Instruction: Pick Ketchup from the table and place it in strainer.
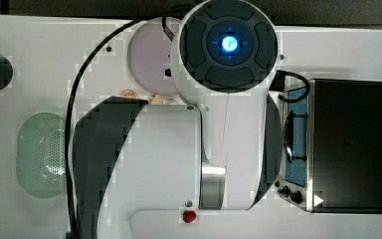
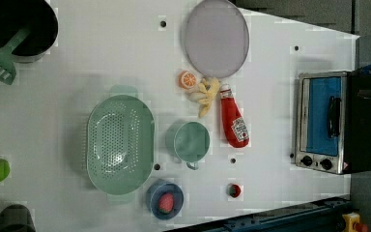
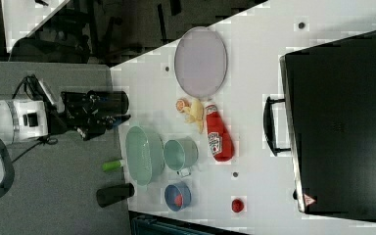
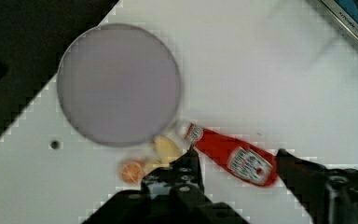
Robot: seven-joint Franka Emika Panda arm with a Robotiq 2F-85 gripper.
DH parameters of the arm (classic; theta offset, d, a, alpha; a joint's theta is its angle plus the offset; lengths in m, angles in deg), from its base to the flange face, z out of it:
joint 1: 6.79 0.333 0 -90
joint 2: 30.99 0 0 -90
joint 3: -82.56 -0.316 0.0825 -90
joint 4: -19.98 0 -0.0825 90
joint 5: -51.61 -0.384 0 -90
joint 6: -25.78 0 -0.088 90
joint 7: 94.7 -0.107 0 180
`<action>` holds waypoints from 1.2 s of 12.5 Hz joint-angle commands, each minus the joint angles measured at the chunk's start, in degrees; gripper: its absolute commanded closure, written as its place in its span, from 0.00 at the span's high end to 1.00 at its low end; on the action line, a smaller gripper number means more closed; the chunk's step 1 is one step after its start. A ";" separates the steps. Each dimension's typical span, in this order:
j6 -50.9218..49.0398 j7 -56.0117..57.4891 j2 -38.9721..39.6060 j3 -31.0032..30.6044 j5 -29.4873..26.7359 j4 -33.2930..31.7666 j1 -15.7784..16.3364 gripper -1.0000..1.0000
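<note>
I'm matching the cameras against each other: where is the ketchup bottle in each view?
Top view: hidden under the arm.
Left view: Ketchup lies right of centre, cap toward the plate.
Right view: Ketchup lies centre, below the plate.
Wrist view: Ketchup lies between the open claw's fingers.

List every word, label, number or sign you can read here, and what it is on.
No text can be read anywhere.
Ketchup: white label on its red body, print too blurred to read.
Toaster oven: a white triangle mark at one front corner, no legible lettering; its knobs show no readable markings.
</note>
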 commanded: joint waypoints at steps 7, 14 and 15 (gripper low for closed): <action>-4.51 15.01 -4.77 -5.15 -0.78 -11.83 -5.44 1.00; 15.53 54.05 0.59 -6.58 -0.72 -24.65 -5.37 1.00; 19.73 56.11 1.00 -6.59 -0.72 -26.60 -5.36 1.00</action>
